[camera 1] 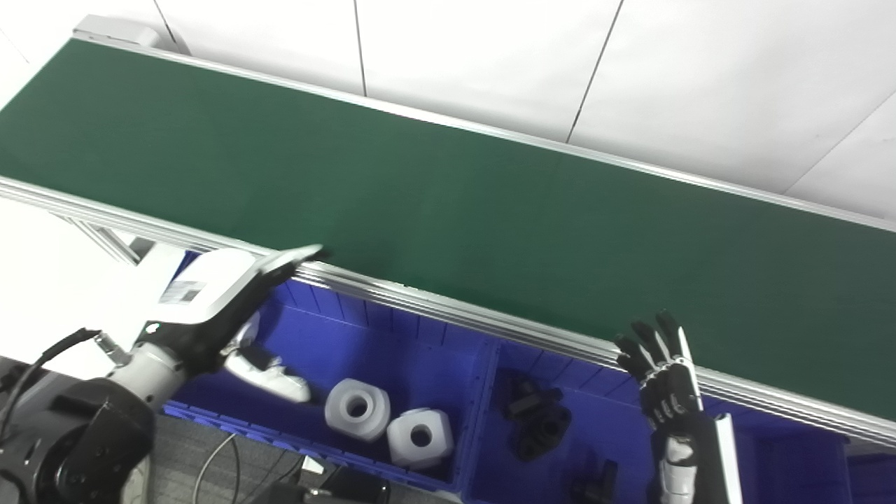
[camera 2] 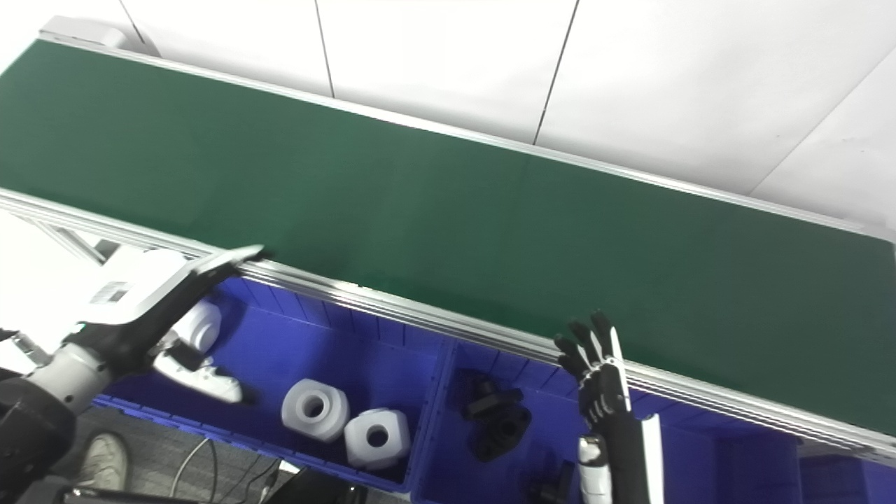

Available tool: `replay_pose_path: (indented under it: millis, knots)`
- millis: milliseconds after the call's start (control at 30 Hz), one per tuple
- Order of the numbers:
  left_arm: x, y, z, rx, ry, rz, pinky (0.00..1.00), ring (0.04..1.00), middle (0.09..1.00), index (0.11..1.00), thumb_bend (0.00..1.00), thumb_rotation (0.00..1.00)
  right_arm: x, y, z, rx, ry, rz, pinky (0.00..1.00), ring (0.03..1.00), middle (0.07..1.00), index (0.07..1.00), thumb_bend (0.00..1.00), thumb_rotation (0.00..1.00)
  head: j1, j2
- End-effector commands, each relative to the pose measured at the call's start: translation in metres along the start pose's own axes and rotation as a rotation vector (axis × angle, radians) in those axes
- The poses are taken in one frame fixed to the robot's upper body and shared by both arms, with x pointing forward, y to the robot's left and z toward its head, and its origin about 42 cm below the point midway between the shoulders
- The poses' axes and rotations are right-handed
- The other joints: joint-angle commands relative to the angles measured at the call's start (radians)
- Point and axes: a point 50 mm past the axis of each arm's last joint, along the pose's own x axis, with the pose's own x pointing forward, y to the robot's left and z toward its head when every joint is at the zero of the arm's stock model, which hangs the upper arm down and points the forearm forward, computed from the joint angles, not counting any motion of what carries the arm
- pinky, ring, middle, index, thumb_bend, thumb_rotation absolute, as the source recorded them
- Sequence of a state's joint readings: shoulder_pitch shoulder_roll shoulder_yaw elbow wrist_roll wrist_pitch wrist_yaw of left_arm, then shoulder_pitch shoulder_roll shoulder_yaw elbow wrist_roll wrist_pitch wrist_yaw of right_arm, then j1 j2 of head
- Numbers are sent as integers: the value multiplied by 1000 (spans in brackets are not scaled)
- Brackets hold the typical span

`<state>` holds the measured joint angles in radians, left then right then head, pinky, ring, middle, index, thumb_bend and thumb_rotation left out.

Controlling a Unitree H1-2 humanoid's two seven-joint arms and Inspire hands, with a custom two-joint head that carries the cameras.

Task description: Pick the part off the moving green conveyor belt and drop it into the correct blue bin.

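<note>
The green conveyor belt (camera 1: 448, 203) runs from upper left to lower right, and no part shows on it. My left hand (camera 1: 217, 294) is open, fingers stretched flat toward the belt's near rail, over the left blue bin (camera 1: 420, 336). It holds nothing. That bin holds two white ring-shaped parts (camera 1: 357, 408) (camera 1: 420, 436); a third white part (camera 2: 199, 325) lies under my left hand. My right hand (camera 1: 661, 371) is open with fingers spread, raised at the belt's near rail above the middle blue bin (camera 1: 595, 420), which holds black parts (camera 1: 535, 420).
The aluminium rail (camera 1: 490, 318) of the belt lies between the hands and the belt surface. Another blue bin (camera 1: 798, 462) stands at the far right. Cables (camera 1: 224, 462) lie on the grey floor below the bins. A white wall (camera 1: 630, 63) stands behind the belt.
</note>
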<state>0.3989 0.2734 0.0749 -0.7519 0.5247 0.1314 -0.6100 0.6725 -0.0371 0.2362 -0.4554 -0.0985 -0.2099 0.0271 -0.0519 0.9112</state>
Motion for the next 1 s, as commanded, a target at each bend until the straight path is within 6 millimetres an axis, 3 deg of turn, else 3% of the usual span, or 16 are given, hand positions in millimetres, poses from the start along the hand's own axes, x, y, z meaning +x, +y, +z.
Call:
replay_pose_path:
  millis: [0,100,233,333,467,733,967]
  knots:
    - [8,3,30,-410,-217,95,840,933,970,973,840,550,0,5,4,9,-74,-43,879,875,919,987,852,1000,-32,-8]
    - [17,-13,34,-623,-275,80,950,991,996,997,855,650,0,11,-7,25,-49,-69,888,877,919,984,861,1000,-78,-16]
    - [19,-39,34,-736,-295,65,964,1000,1000,1000,858,750,-4,21,-15,46,-19,-106,897,892,927,973,862,1000,-167,-28]
    - [18,-57,30,-756,-289,59,977,1000,1000,1000,864,775,-8,26,-19,49,-1,-112,882,893,933,972,847,1000,-190,-32]
    - [20,-73,8,-750,-261,44,970,1000,1000,1000,854,757,-9,37,-20,59,14,-109,902,901,943,981,868,989,-239,-37]
    - [38,-76,-33,-720,-266,-74,981,1000,1000,1000,888,724,-4,61,-28,21,22,-146,881,879,930,972,850,999,-443,-56]
    - [51,-71,-37,-692,-283,-156,968,1000,1000,1000,925,727,-1,74,-42,7,28,-193,869,856,923,963,837,1000,-535,-61]
